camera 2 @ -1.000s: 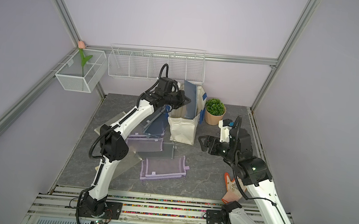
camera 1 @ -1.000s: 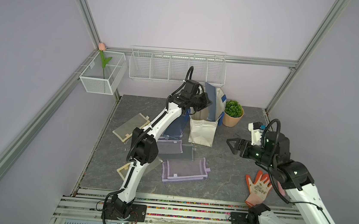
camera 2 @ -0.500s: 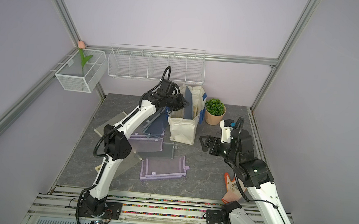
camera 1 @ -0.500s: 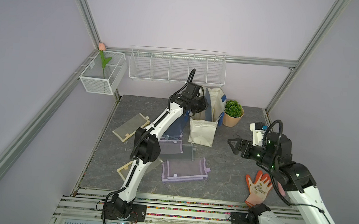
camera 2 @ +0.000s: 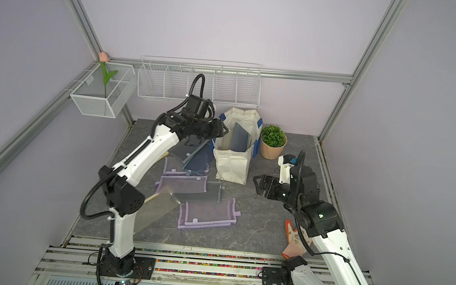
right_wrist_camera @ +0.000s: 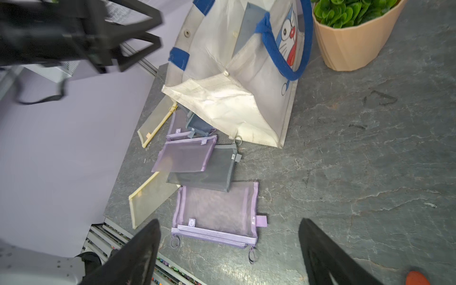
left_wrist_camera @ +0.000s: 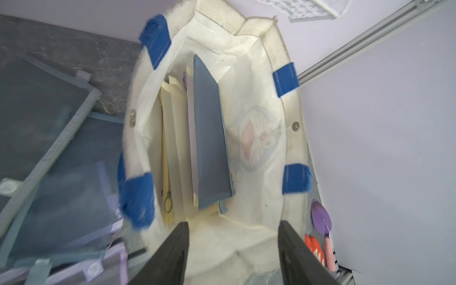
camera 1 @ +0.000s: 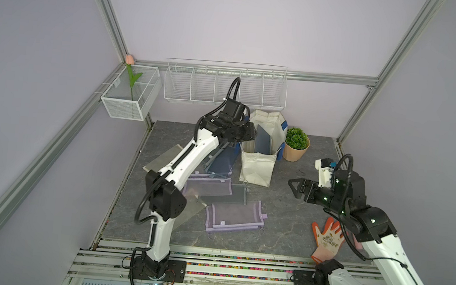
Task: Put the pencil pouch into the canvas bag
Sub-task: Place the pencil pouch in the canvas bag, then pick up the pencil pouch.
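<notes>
Left wrist view showed the likely light, floppy pencil pouch, best pinched edgewise, in the canvas bag; left gripper at its nine o'clock and right gripper gaped.

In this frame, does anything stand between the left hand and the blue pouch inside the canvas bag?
Nothing visible does. The left hand is open at the mouth of the canvas bag, and the blue pouch stands on edge inside, beside paler pouches, with open space between it and the hand.
</notes>
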Tool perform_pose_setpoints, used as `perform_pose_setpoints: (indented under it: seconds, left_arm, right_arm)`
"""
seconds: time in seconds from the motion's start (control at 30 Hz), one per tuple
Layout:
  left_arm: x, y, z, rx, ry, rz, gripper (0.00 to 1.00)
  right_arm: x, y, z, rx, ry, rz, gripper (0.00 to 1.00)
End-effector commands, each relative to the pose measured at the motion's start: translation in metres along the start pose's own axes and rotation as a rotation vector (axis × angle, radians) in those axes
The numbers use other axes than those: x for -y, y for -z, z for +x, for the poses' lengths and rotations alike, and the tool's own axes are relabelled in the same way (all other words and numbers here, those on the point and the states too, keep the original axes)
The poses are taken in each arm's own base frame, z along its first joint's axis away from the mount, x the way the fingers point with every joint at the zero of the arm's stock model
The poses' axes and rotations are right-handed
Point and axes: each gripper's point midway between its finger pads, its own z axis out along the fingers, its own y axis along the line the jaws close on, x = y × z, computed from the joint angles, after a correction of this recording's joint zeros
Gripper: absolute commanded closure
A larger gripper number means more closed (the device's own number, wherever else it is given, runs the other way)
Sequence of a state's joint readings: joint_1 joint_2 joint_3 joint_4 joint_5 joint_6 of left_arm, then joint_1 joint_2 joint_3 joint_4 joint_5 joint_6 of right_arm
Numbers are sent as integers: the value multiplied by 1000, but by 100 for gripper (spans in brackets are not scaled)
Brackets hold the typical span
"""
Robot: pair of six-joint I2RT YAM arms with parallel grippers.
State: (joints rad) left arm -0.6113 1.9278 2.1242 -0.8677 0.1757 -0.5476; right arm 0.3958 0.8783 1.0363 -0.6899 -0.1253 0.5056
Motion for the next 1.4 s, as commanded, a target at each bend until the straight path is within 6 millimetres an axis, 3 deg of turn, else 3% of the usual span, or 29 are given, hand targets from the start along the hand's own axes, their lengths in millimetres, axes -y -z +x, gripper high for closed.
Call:
perform_pose_setpoints:
  seconds: [0.0,0.07,0.23,0.37,0.5,0.67,0.9,1.03,1.37]
  left_arm:
    - [-10,43,30,-8,-44,-30,37]
    - [-23,53,65,-43,25,1,30]
    - [-59,52,163,-151,204,48,23]
    - [-86,57,202,-126,358,67,20]
    - [-112,55,211,-67,506,83,17]
    - [-161,51,195,108,713,85,19]
    - [-220,50,188,206,898,8,26]
    - [-233,51,190,220,935,-57,28]
    - [-263,52,218,260,1039,-130,31]
  right_arm:
    - [8,-18,24,-94,-28,15,11]
    - [8,-31,40,-153,-31,12,11]
    - [-1,-66,84,-303,-4,2,11]
    - [-17,-91,104,-367,20,-29,11]
    - [-35,-113,115,-410,63,-59,11]
    - [-61,-135,126,-431,122,-115,10]
    - [-79,-130,130,-438,173,-150,11]
    - [-78,-127,129,-436,180,-145,11]
    - [-80,-127,126,-434,201,-145,11]
